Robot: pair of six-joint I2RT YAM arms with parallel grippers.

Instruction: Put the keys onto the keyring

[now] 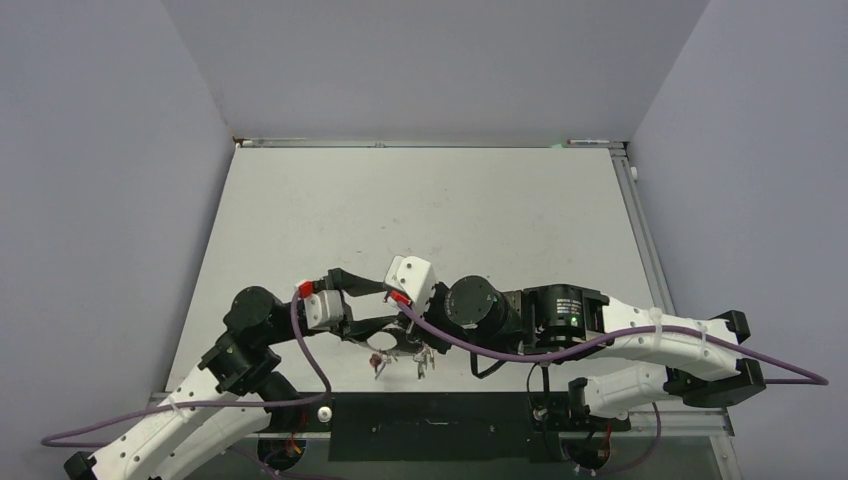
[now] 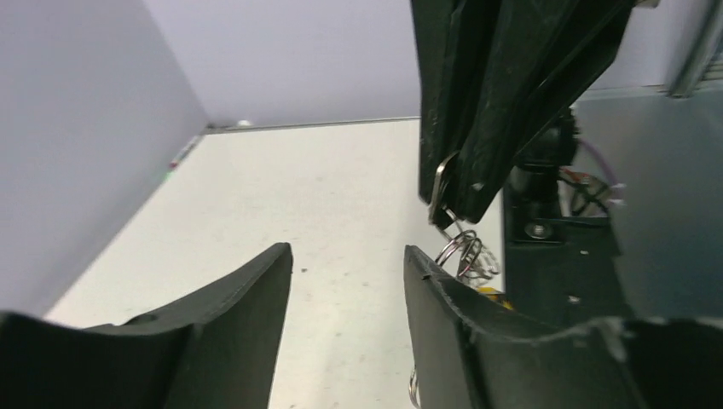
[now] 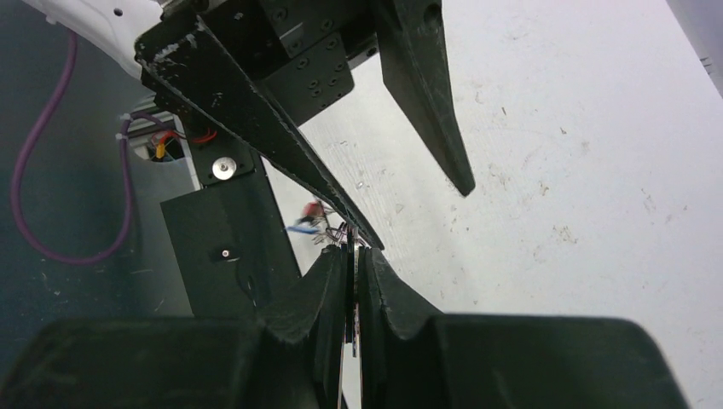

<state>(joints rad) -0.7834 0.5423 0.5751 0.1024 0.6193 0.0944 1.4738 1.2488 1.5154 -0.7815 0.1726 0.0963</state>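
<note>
We are late in the job, by our reading. The keys (image 1: 380, 364) hang in two small clumps at the lower centre of the top view, right under the two grippers and above the table (image 1: 450, 210) near its front edge. Every key we can find is in that bunch. A silvery coiled loop among them looks like the keyring (image 1: 372, 345), so several keys seem to be threaded already. We cannot count them or trace the loop all the way round.

The right gripper (image 3: 352, 260) is pressed together on a thin silvery strip (image 2: 440, 182) seen edge-on. We cannot tell if this is a key blade or the ring wire. In the left wrist view, coiled wire loops (image 2: 465, 251) dangle just under it at centre right.

The left gripper (image 2: 348, 256) is spread wide and holds nothing. Its fingers are to one side of the right gripper's tips without touching the strip.

We judge that what remains is to work the pinched piece on and let go.
</note>
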